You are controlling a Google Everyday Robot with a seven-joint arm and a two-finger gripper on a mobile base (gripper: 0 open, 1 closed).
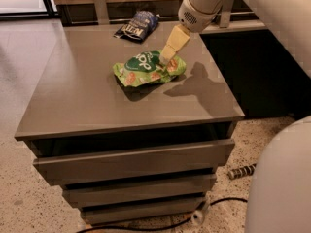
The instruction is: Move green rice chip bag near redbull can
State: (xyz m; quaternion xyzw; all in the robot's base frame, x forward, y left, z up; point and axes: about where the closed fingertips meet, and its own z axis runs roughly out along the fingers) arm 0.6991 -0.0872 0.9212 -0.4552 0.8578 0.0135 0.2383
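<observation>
The green rice chip bag (pixel 146 71) lies in the middle of the grey cabinet top (pixel 82 96), its right end a little raised. My gripper (pixel 164 62) reaches down from the upper right and is open above the bag's upper right part. The redbull can is not on the cabinet top. A slim can-shaped thing (pixel 241 171) lies on the floor to the right of the cabinet, below its front right corner. It looks like the can.
A dark blue chip bag (pixel 137 26) lies at the back edge of the top. The cabinet has drawers (pixel 131 161) in front. A black cable (pixel 160 224) runs on the floor. My arm's white body (pixel 282 178) fills the right side.
</observation>
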